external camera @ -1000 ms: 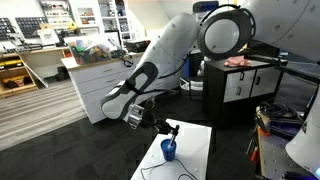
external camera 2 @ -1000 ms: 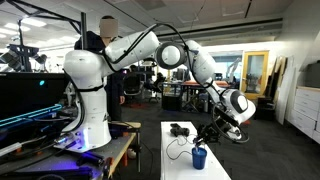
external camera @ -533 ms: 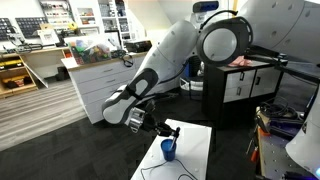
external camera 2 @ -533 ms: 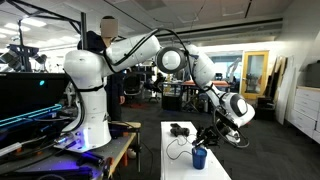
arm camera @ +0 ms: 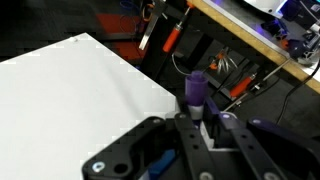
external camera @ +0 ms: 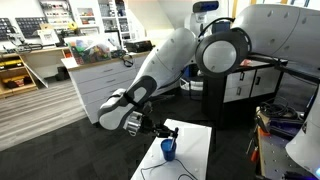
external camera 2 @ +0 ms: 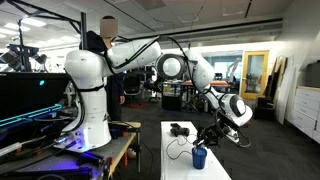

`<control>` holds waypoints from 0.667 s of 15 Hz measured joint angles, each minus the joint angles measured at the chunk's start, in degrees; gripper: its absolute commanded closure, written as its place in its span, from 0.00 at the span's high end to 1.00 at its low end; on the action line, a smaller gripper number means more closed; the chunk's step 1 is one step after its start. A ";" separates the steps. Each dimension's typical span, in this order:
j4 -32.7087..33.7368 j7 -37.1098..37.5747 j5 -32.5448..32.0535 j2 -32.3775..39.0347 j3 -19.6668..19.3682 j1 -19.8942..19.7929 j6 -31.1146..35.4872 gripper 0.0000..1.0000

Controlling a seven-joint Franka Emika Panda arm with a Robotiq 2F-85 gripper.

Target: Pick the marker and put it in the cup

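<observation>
the arm point(external camera: 165, 65) has swung its elbow over a bit, but the gripper point(arm camera: 205, 122) stays clenched on the marker point(arm camera: 195, 90), poking out past the jaws; the cup point(external camera 2: 199, 157) sits just below them, so I reckon the drop's close.

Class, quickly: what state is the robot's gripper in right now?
Gripper: closed, holding the marker.

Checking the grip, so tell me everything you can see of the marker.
The marker is a short stick with a purple, plastic-looking end poking out past the end effector, which clamps its upper part. It is held in the air, touching neither the white table nor the blue cup, which stands lower in an exterior view.
</observation>
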 measured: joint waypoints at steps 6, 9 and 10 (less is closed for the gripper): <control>4.58 -0.43 -0.35 1.86 0.00 0.80 -1.40 0.76; 5.77 -0.44 -0.35 2.21 -0.06 0.82 -2.01 0.96; 5.97 -0.44 -0.35 2.21 -0.10 0.82 -2.01 0.99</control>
